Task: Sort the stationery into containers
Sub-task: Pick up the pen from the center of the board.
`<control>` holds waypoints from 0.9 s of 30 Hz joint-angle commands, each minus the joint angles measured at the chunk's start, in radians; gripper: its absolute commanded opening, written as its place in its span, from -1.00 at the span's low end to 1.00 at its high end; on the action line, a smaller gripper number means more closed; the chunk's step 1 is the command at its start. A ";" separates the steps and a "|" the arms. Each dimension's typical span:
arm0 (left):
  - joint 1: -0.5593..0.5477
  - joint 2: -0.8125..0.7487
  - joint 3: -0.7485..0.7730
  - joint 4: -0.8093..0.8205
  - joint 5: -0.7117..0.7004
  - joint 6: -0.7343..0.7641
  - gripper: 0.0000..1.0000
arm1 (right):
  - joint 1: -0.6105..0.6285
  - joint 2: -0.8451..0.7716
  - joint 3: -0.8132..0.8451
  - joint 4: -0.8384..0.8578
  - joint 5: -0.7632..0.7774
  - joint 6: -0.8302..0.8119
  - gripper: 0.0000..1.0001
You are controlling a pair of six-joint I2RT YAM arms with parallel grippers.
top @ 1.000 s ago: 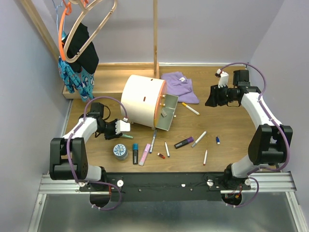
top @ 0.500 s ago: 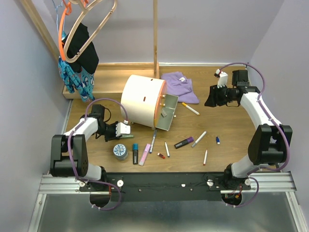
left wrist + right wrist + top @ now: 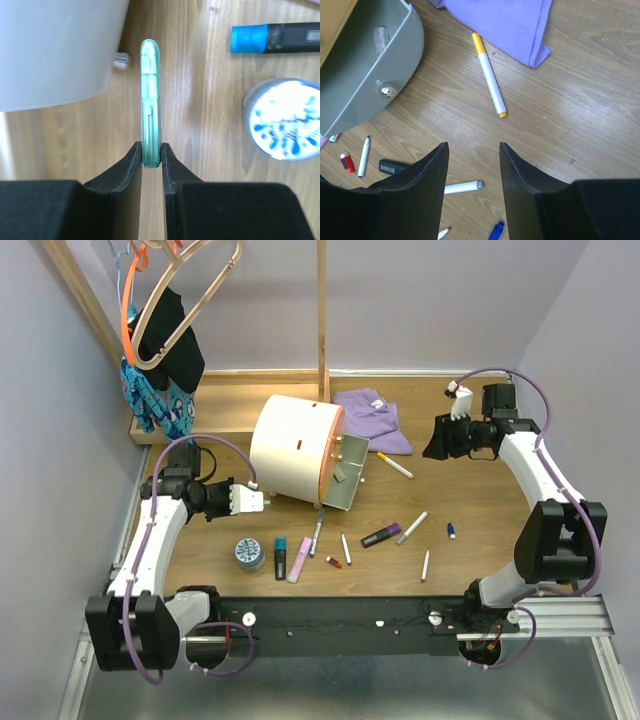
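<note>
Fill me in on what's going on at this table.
The left end effector is shut on a green marker, holding it beside the cream drum container. The right end effector is open and empty, hovering above a yellow-capped white pen near the purple cloth. The drum's drawer is pulled out, and other pens and markers lie loose on the table before it.

The wooden surface carries a cream-white drum toward the rear left, with a purple cloth beside it and a yellow-capped white pen near the cloth. Nearer the front lie a round tin, a blue-capped black marker, a pink marker, a small red piece, a black-and-purple marker, thin white pens and a small blue piece.
</note>
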State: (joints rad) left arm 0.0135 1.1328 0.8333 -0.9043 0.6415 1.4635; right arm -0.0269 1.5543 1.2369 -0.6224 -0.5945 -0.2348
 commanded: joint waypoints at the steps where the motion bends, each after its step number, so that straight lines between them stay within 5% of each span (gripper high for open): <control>1: 0.002 -0.105 0.095 -0.309 0.003 0.092 -0.92 | 0.007 -0.052 -0.005 0.000 -0.106 0.000 0.05; 7: -0.003 -0.117 0.266 -0.248 0.159 -0.295 -0.99 | 0.008 -0.174 -0.068 0.071 -0.442 0.064 0.05; 11: -0.006 -0.065 0.381 -0.191 0.390 -0.627 -1.00 | 0.048 -0.252 -0.067 0.071 -0.462 0.046 0.06; 15: -0.052 -0.045 0.395 0.075 0.452 -1.046 -1.00 | 0.079 -0.276 -0.031 0.050 -0.444 -0.031 0.06; 18: -0.092 -0.036 0.372 0.401 0.474 -1.393 -1.00 | 0.079 -0.269 -0.027 0.247 -0.513 0.182 0.06; 22: -0.170 0.031 0.412 0.519 0.475 -1.506 -1.00 | 0.119 -0.214 -0.053 0.683 -0.588 0.753 0.07; 24: -0.179 0.076 0.438 0.565 0.494 -1.566 -1.00 | 0.152 -0.188 -0.042 0.910 -0.602 0.879 0.08; 27: -0.207 0.123 0.467 0.651 0.500 -1.632 -1.00 | 0.226 -0.132 0.022 0.954 -0.613 0.928 0.10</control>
State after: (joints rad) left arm -0.1658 1.2026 1.2396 -0.4622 1.0805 0.0589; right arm 0.1055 1.3514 1.1866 -0.0101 -1.1290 0.3748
